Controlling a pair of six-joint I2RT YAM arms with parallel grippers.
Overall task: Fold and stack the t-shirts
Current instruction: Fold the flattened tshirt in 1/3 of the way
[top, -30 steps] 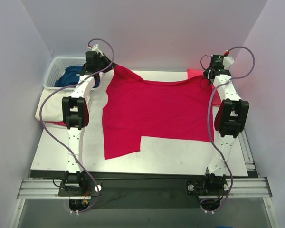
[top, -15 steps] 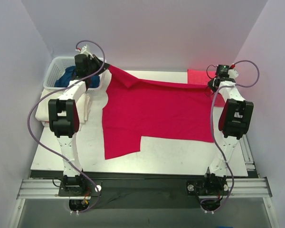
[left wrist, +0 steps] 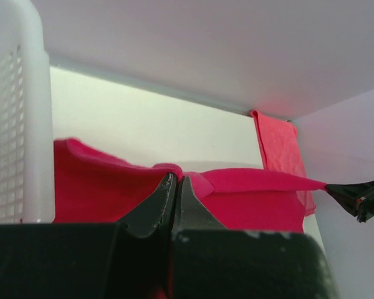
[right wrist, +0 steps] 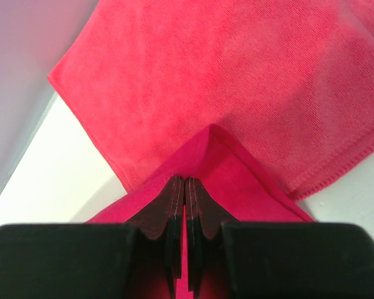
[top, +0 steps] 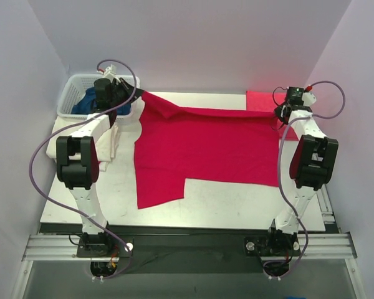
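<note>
Lilac walls close off a pale tabletop (top: 237, 208), where the crimson t-shirt (top: 206, 146) is spread from just beside the white lattice basket (top: 70, 92) across to the side farthest from that basket. Over the last second we see both arms swing outward. The left one has drawn back toward the basket and the right one has moved away from it, so the shirt's far edge, which sagged a moment ago, now runs as a nearly straight raised line between them. The left tool (left wrist: 174, 182) is pinched closed on the shirt corner next to the basket, with fabric bunched at its tips. The right tool (right wrist: 184, 182) is closed just as tightly on the opposite corner, above a lighter red cloth (right wrist: 237, 81) lying at the far corner opposite the basket. The shirt's near hem has barely shifted, and one sleeve lies flat on the tabletop, pointing away from the basket toward the arm bases. We read this as the smoothing pull before a first fold. The cloth is taut and flat enough to lay down or fold over, but no fold is made yet. The dark blue t-shirt (top: 87, 101) sits inside the basket, and the cream-white t-shirt (top: 57, 144) lies just on the near side of it, so most of the task remains.
</note>
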